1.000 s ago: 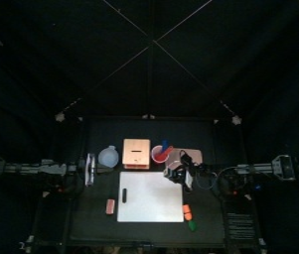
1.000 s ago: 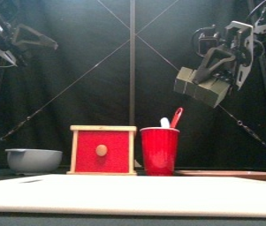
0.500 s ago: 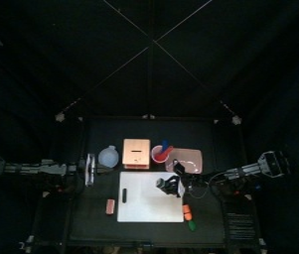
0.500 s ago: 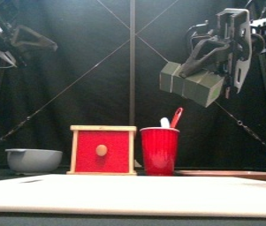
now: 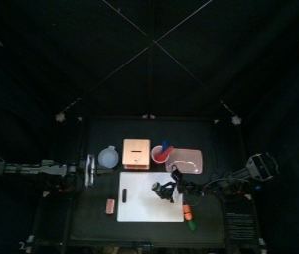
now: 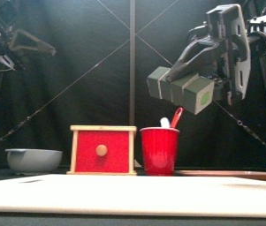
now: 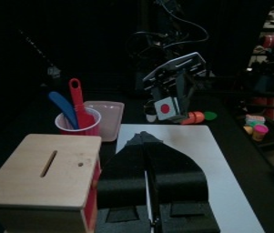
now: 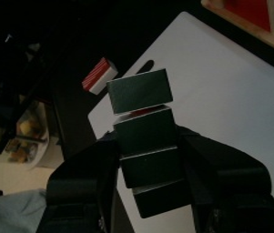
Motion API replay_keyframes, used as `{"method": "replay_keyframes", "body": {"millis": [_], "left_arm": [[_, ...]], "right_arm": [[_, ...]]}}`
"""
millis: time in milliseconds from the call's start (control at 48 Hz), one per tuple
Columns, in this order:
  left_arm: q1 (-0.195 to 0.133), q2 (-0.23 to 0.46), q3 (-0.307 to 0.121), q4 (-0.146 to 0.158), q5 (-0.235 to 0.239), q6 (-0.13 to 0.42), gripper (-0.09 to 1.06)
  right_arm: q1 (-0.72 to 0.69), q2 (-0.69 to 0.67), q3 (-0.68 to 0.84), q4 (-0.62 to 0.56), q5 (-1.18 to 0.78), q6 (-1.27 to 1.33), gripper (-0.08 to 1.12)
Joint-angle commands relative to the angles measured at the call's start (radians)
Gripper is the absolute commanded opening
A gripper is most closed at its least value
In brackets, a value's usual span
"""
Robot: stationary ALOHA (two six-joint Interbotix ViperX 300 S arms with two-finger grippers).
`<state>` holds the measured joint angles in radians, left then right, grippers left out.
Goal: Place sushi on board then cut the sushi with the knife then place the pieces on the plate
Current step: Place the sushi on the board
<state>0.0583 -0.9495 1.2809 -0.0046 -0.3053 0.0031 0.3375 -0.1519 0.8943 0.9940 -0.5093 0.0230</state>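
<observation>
Looking down in the top view, the right gripper point(image 5: 173, 188) hangs over the white board point(image 5: 141, 203), near its right side. The left gripper point(image 5: 93, 169) rests off to the left, beside the blue-grey bowl point(image 5: 108, 157). The pink tray point(image 5: 188, 160) sits just behind the board.

In the front view, the right gripper's jaws are squeezed onto the sushi roll point(image 6: 178, 88). The roll is tilted and hangs high above the board, not touching it.

In the left wrist view, the left jaws look pressed together with nothing between them, though it is dark there and hard to be sure.

In the right wrist view, the roll's dark blocks sit in a line between the jaws, and the end of the roll sticks out past the tips.

I think a drop is the danger. The blocks come apart, so the end one could slip off. The roll could also bounce, break up or roll off the board if it is let go from this high.
</observation>
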Motion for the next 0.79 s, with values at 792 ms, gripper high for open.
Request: {"method": "replay_keyframes", "body": {"millis": [792], "left_arm": [[0.003, 0.005, -0.003, 0.000, 0.067, 0.002, -0.02]], "right_arm": [[0.097, 0.210, -0.288, 0.721, -0.199, -0.364, 0.58]]}}
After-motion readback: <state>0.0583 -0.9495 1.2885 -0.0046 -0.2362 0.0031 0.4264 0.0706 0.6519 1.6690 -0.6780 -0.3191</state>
